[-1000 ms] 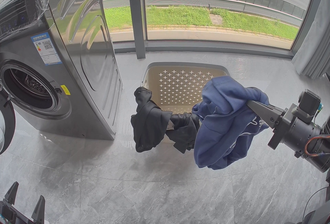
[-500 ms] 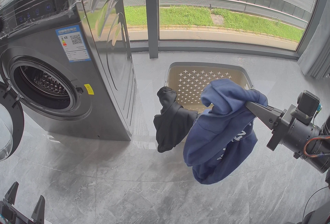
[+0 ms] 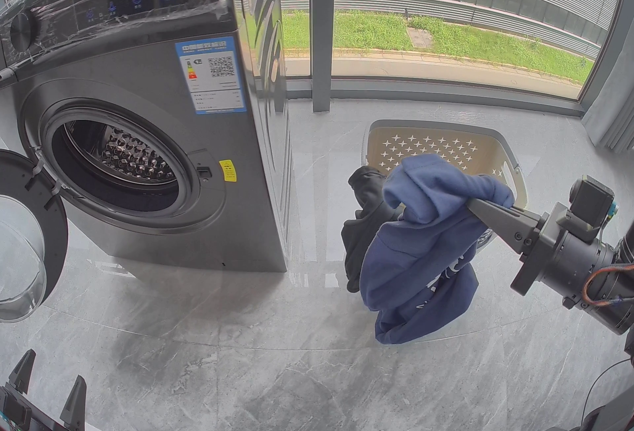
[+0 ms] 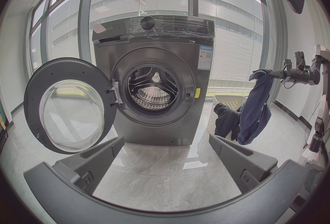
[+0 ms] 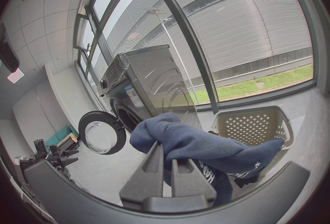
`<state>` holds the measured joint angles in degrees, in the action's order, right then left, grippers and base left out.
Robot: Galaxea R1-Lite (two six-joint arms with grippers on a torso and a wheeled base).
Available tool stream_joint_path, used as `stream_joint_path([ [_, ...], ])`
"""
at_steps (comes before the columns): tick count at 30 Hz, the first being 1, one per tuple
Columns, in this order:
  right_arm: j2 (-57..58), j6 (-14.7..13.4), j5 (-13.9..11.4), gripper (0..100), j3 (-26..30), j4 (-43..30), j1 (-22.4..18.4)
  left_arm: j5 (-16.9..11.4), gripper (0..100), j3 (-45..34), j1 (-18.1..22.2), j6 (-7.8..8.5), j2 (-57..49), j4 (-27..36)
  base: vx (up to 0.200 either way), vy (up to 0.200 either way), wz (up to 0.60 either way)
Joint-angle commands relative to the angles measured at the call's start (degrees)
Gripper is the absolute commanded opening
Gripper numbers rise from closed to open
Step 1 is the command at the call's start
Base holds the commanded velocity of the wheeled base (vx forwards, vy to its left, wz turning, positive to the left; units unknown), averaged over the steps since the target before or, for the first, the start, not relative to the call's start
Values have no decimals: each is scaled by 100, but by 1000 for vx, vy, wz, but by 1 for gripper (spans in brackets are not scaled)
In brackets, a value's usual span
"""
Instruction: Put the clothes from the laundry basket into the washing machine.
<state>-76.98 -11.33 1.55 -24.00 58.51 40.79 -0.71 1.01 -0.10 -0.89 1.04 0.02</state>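
A blue garment [image 3: 422, 247] hangs in the air in front of the cream laundry basket [image 3: 456, 148], pinched by my right gripper [image 3: 477, 209], which is shut on it; the same blue garment [image 5: 206, 149] drapes over the fingers in the right wrist view. A black garment [image 3: 364, 224] hangs over the basket's near left rim. The grey washing machine [image 3: 165, 122] stands to the left with its round door [image 3: 26, 234] swung open and the drum [image 3: 129, 158] exposed. My left gripper [image 3: 46, 383] sits low at the near left, open and holding nothing, facing the machine [image 4: 154, 87].
Bare grey marble floor [image 3: 264, 353] spreads between the machine and the basket. A large window [image 3: 436, 3] runs along the far side, with a curtain [image 3: 611, 115] at the right edge.
The camera has swung left, so the washing machine and basket sit further right in the picture. The blue garment has swung on my right gripper, now hiding most of the black one.
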Motion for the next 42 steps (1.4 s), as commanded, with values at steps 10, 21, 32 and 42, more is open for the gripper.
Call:
stream_joint_path([
  [10,-10,-1,-41,0,54,125,87,0,100,-92,1,-8,-77,-2,0,200,0],
  [21,-18,8,-49,0,54,187,87,0,100,-92,1,-8,-77,6,-36,0,0],
  [32,-27,8,-49,0,89,187,87,0,100,-92,1,-8,-77,6,-200,0,0],
  [42,-36,8,-49,0,89,187,87,9,100,-92,1,1,-77,-2,-40,0,0],
])
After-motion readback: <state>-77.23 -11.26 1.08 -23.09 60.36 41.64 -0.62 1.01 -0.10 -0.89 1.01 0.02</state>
